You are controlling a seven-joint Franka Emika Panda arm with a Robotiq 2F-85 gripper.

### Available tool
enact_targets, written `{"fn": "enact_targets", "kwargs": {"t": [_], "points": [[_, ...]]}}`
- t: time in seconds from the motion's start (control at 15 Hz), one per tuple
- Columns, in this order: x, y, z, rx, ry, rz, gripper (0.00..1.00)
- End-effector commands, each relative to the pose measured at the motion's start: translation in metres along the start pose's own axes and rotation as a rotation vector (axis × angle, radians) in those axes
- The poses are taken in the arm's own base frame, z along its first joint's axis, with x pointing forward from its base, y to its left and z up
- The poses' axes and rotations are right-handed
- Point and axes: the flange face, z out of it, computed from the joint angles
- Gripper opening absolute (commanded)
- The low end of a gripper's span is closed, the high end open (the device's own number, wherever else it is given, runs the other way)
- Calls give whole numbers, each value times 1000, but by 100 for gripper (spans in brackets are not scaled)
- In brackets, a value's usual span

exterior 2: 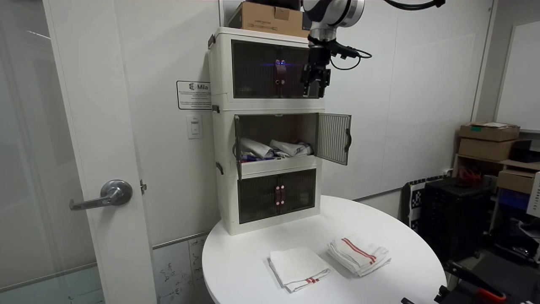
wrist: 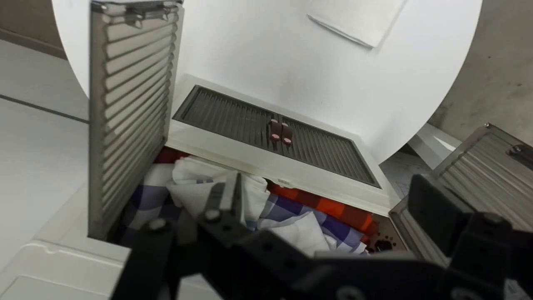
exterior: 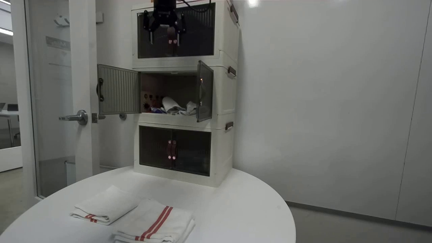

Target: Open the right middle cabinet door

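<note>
The right middle cabinet door (exterior: 205,92) stands swung outward from the cabinet's middle tier, a dark pane in an exterior view. Its ribbed inner face (exterior 2: 333,138) shows paler in an exterior view. In the wrist view it rises at the left (wrist: 137,112). Its twin, the left middle door (exterior: 119,89), is also open. My gripper (exterior: 165,43) points down in front of the closed top tier, higher than the right middle door and apart from it. It is open and empty (exterior 2: 314,95), with its fingers wide apart in the wrist view (wrist: 331,187).
Folded cloths (exterior 2: 287,147) lie inside the open middle tier. The bottom tier (exterior: 192,152) is closed. Two folded towels (exterior: 155,222) (exterior: 108,204) lie on the round white table (exterior: 249,209). A cardboard box (exterior 2: 270,19) sits on the cabinet. A room door (exterior: 82,145) stands beside it.
</note>
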Motion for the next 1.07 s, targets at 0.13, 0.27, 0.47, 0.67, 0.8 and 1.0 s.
{"fn": "enact_targets", "kwargs": {"t": [0.13, 0.27, 0.47, 0.67, 0.8, 1.0], "points": [[8, -39, 59, -81, 11, 132, 100], [0, -38, 79, -105, 13, 188, 100], [-16, -38, 97, -106, 22, 278, 100], [-32, -48, 102, -24, 66, 286, 100], [-41, -60, 101, 49, 108, 184, 100], [-24, -53, 108, 6, 65, 235, 100]]}}
